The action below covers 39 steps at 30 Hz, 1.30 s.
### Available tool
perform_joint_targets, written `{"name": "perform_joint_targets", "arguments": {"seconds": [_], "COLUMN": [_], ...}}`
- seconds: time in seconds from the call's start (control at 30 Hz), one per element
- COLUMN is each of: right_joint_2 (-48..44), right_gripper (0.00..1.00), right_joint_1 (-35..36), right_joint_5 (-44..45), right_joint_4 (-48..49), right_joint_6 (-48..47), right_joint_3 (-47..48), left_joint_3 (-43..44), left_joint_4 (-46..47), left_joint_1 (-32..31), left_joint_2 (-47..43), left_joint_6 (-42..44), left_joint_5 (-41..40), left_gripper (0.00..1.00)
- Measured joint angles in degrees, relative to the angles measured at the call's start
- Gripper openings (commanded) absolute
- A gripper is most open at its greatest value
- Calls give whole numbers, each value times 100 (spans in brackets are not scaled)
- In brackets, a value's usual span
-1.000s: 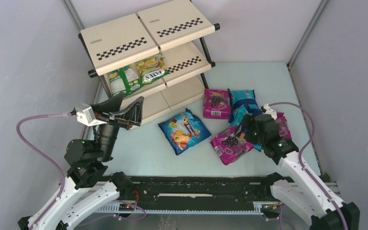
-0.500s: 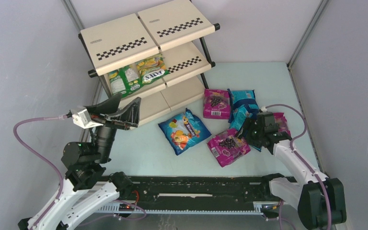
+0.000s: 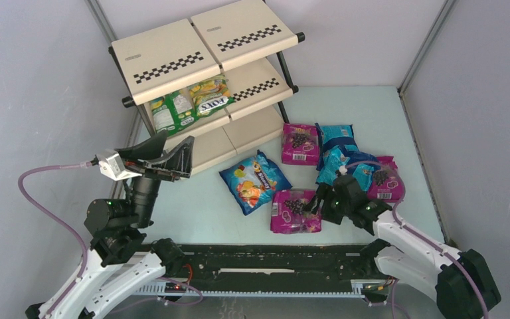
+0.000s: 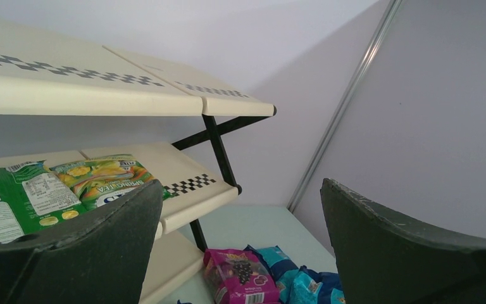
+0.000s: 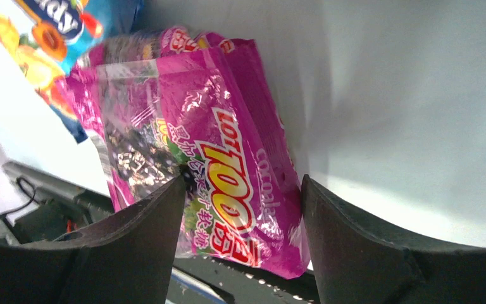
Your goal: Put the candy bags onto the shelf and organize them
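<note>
- Pickup step: our right tool straddles the magenta bag on the tabletop, five o'clock from the shelf.
- Left tool gapes wide, empty.
- Next, we judge: lift, carry toward eleven o'clock.

The candy bags are made of glossy, crinkled plastic film; strong glare is caught on the magenta bag. The shelf is panelled in smooth, matt beige plastic on black tubing. The right claw is moulded in matt, grainy black plastic.
</note>
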Motion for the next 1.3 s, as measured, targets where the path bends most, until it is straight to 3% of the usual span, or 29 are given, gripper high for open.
{"name": "perform_joint_targets", "arguments": {"seconds": [0.27,0.53,1.03,1.17,1.3], "right_joint_2": [-525,-1071,1711,2424,2409], "right_gripper": [98,99,89,93,99], "right_joint_1": [-275,-1797,-2065,-2087,-2140], "right_joint_5": [-363,-1307,-3276,-3683,-3700], "right_joint_4": [417,1397,3866,4461,4465], "right_joint_6": [387,538,138,63,70], "right_joint_3": [-522,-1322,-1211,-1071,-1051], "left_joint_3": [0,0,0,0,0], "left_joint_4": [0,0,0,0,0], "left_joint_1": [0,0,0,0,0], "left_joint_2": [0,0,2,7,15], "left_joint_6": [-7,-13,-55,-55,-55], "left_joint_5": [9,15,39,61,81], "left_gripper": [100,100,100,100,100]}}
